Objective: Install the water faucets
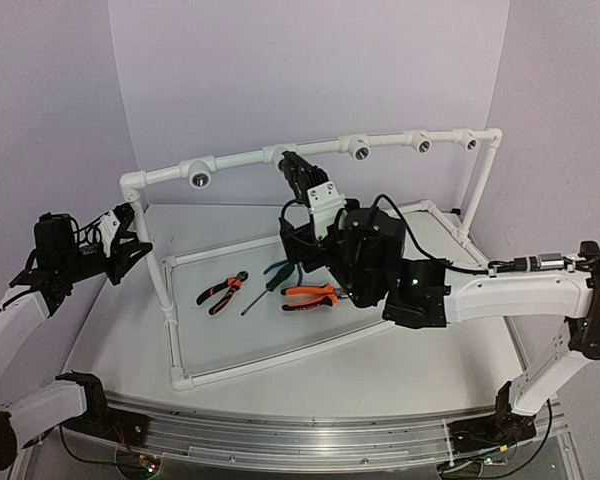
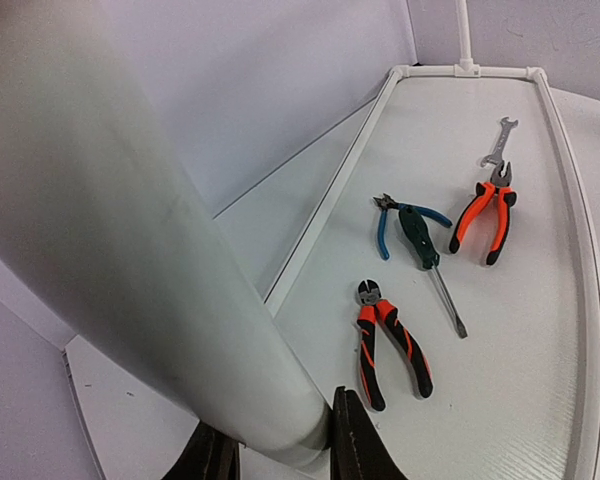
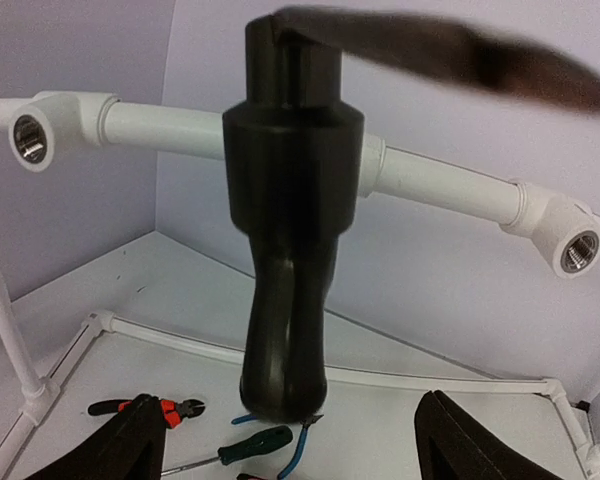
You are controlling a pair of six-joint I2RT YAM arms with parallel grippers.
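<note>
Water faucet [image 3: 290, 180]: black, upright against the white top rail [image 3: 170, 128], apparently screwed into it | right tool [image 3: 288, 420]: jaws apart beneath it, gripping nothing | left tool [image 2: 280, 440]: clamped on a frame post [image 2: 130, 250] | step: judged seating and letting go | next: back straight off, clear of the lever [image 3: 440, 55].

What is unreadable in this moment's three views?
Right wrist: faucet lever blurred; its body hides its joint with the white pipe.
Top: right arm covers the wrench, seen only from the left wrist.
Left wrist: frame post blocks the left half; bottom edge cuts the left jaws.
</note>
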